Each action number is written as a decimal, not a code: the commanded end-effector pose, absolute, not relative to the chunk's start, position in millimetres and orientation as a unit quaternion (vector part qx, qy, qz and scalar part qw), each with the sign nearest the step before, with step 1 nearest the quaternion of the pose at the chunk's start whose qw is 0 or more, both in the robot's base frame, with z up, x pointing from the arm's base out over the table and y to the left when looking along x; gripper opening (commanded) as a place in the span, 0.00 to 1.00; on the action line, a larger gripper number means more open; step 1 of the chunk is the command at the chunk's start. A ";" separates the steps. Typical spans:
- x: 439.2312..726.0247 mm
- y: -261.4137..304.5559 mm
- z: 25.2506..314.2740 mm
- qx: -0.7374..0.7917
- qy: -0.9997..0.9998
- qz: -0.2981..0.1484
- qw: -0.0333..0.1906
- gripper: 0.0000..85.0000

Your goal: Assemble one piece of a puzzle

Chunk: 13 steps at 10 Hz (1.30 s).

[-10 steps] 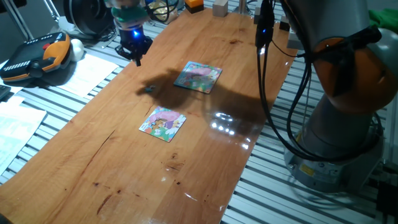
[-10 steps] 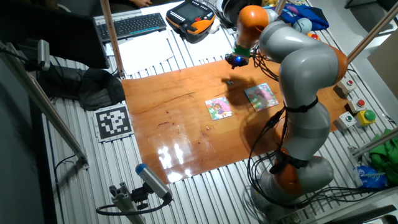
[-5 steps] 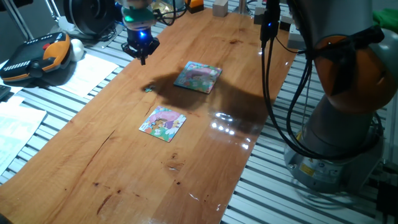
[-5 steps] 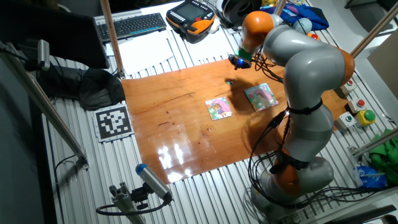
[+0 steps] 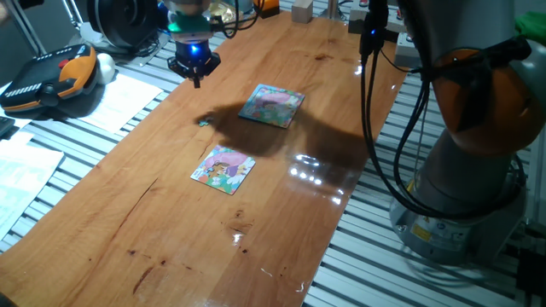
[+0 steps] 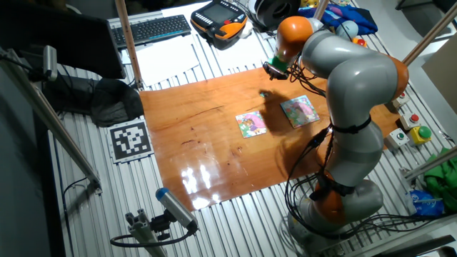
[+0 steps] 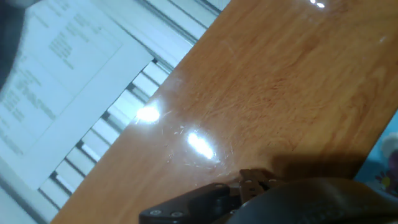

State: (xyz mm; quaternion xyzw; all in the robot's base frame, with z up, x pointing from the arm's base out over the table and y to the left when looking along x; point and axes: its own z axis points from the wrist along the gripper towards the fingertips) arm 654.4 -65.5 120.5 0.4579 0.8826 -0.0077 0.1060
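The piece (image 5: 203, 121) lies loose on the wooden table (image 5: 281, 196), below and apart from the raised gripper (image 5: 195, 75). The puzzle (image 5: 223, 168) lies farther off. Gripper holds nothing; its fingers are fully shut.

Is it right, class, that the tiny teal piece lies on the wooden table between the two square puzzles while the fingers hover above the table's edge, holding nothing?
Not quite. The piece lies apart from both squares, out to the side of the purple-pink puzzle and the blue-bordered puzzle, nearer the gripper. One fixed view shows this. The rest holds: it lies on the wooden table, and the fingers hover near the edge, holding nothing.
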 end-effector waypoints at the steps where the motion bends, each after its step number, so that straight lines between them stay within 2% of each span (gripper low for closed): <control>1: 654.7 -64.2 120.6 0.599 0.794 -0.028 0.103 0.00; 2: 653.4 -69.6 119.8 0.598 0.795 -0.024 0.098 0.00; 5: 652.3 -66.5 113.6 0.603 0.790 -0.040 0.105 0.00; 7: 651.2 -67.0 107.7 0.601 0.793 -0.035 0.087 0.00; 8: 650.4 -67.3 108.9 0.600 0.795 -0.036 0.076 0.20; 13: 648.3 -68.5 111.8 0.675 0.737 -0.019 0.006 0.20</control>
